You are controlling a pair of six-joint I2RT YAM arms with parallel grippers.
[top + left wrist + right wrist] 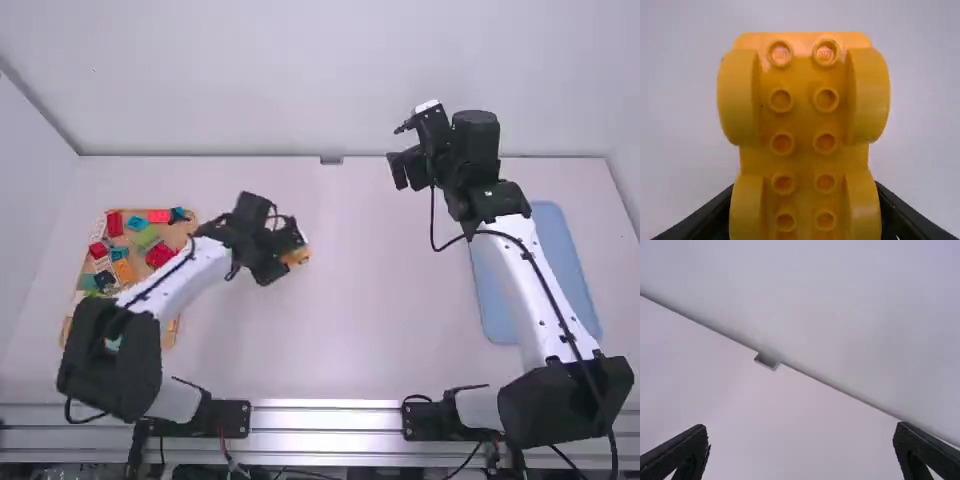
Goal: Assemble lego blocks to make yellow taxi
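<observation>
The flat white counter (pixel 350 330) has white walls (pixel 300 80) behind it. The left gripper (pixel 288 248) pinches a yellow plastic car bottom with round wheels (pixel 804 120) between its fingers. The right gripper (pixel 406 168) has its fingers spread wide. A tan tray (pixel 173 237) of bright blocks (pixel 161 255) sits left of the left fingers. Two yellow bumps have tiny, blurry marks. The car bottom hides the left fingertips.
</observation>
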